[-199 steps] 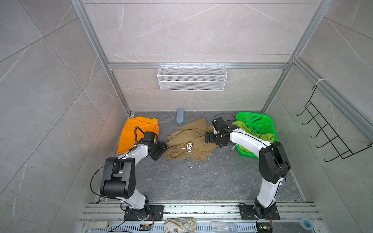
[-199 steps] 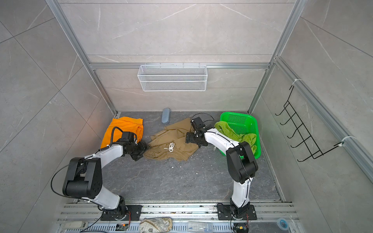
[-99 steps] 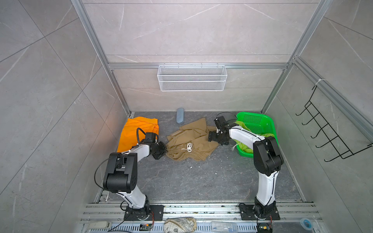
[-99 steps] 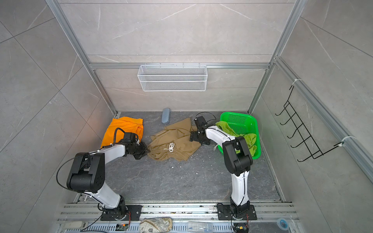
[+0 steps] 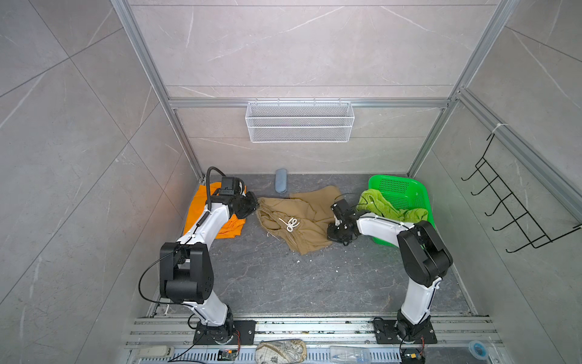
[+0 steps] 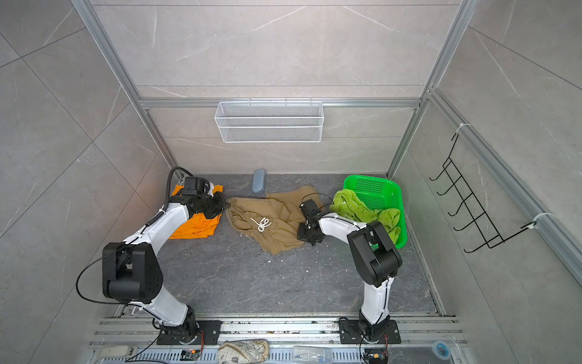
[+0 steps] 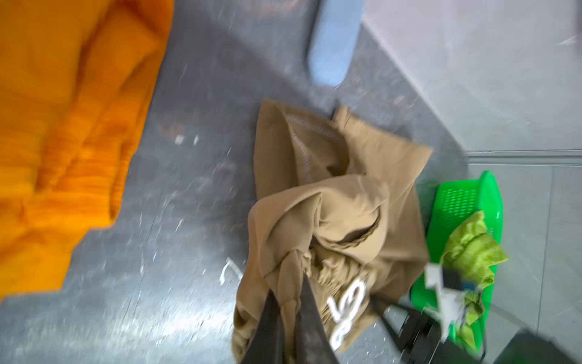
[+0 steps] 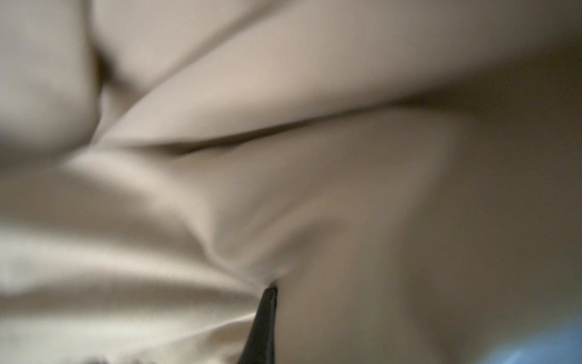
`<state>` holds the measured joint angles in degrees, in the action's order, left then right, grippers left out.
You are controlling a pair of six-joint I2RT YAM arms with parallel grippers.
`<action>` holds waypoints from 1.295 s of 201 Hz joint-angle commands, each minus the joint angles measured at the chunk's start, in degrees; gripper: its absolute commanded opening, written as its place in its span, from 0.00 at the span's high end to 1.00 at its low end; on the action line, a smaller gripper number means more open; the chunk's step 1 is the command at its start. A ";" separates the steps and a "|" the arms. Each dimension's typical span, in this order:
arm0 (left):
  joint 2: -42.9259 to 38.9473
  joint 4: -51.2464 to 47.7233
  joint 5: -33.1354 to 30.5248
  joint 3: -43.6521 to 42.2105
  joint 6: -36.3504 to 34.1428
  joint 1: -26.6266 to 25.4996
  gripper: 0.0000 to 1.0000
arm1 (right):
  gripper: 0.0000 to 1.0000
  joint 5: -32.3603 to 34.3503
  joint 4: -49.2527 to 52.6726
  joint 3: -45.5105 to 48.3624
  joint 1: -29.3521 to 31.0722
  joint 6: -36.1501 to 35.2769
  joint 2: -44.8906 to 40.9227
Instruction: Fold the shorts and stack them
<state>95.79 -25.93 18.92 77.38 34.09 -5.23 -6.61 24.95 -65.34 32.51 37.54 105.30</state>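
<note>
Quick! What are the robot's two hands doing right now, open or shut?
Left hand: shut, pinching a bunched edge of the khaki shorts.
Right hand: shut, pinching the same khaki shorts on their other side.

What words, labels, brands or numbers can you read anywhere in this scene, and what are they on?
No text can be read anywhere.
The label on the bottle at the front edge is too small and blurred to read.
The patterned pouch has a map-like print but no legible words.
No print shows on the khaki shorts, the orange shorts or the green basket.
</note>
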 commanded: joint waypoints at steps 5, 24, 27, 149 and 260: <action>3.62 -3.68 -0.37 9.92 -5.21 -0.02 1.00 | 0.88 -0.48 -1.74 2.35 10.08 4.97 -4.38; 4.96 -4.90 -0.26 13.98 -7.83 -0.45 1.00 | 0.66 1.14 1.58 0.70 10.99 5.32 -7.34; 5.02 -5.07 -0.35 14.10 -8.32 -0.52 1.00 | 0.58 1.95 2.16 0.35 10.60 5.05 -8.02; -9.06 4.24 -7.93 -1.69 -24.66 -3.91 1.00 | 0.01 7.80 21.04 -35.25 -12.32 -7.22 16.42; -13.17 3.54 -21.47 -4.91 -27.08 -3.74 1.00 | 0.29 8.23 20.31 -38.00 -12.31 -8.62 25.92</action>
<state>84.93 -23.07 4.82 70.67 8.12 -9.34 1.13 45.32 -107.90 20.23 29.52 132.73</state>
